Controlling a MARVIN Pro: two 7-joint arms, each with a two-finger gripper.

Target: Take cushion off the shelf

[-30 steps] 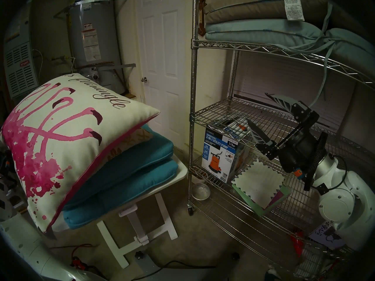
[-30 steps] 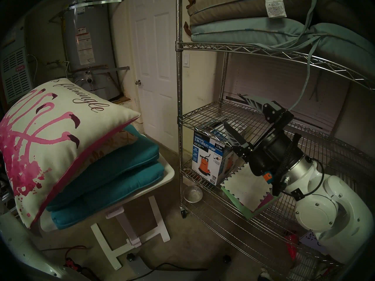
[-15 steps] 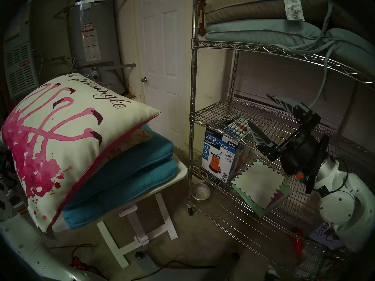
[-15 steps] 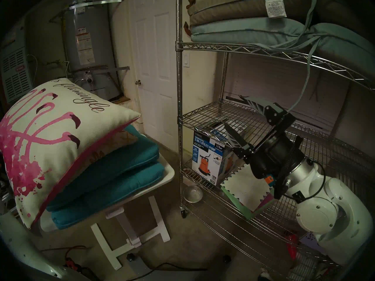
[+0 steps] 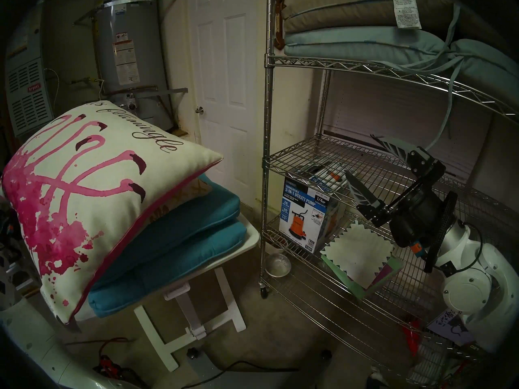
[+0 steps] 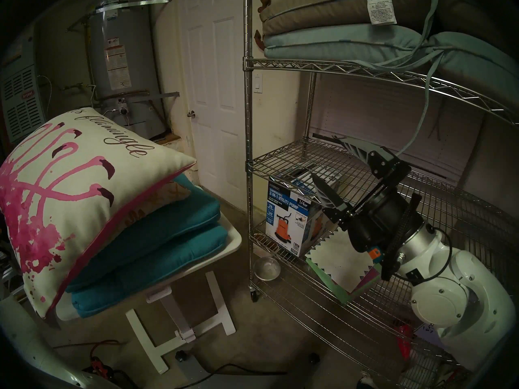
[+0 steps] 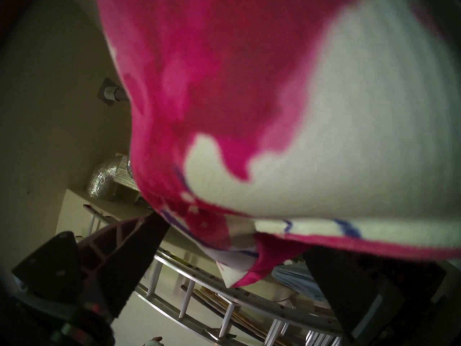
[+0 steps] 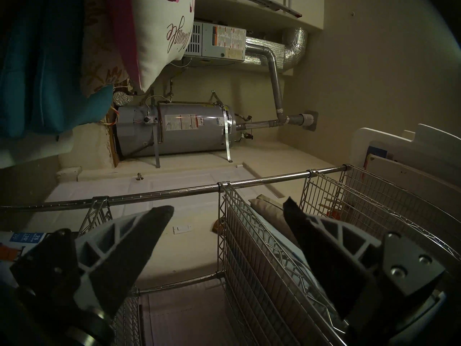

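The flamingo cushion (image 5: 92,189) is off the shelf (image 5: 362,166). It lies tilted on top of a stack of teal cushions (image 5: 179,234) on the white table (image 5: 247,241), well apart from the rack.

**Handling.** The cushion looks soft, bulky and light. It will sag and fold under a pinch, and the fabric should not slip. Judged best hold: a corner or the pink seam edge, where the filling is thin enough for the fingers to close around it.

**Left gripper** (image 7: 224,275). In the left wrist view a cushion corner hangs between the two fingers. The fingers stand apart on either side of it; the gripper is open and not closed on the cushion. The head views do not show these fingers.

**Right gripper** (image 5: 373,166). Jaws spread wide and empty, hovering over the middle tier of the shelf.

**Surface.** The cushion overhangs the stack on the near side and may slide off if released carelessly.

**Room.** Two more cushions, brown (image 5: 351,12) over pale blue (image 5: 365,43), remain on the upper tier, ties dangling. A pump box (image 5: 306,220) sits on a lower tier. A water heater (image 5: 129,54) and a white door (image 5: 227,79) stand behind. Lighting is dim.
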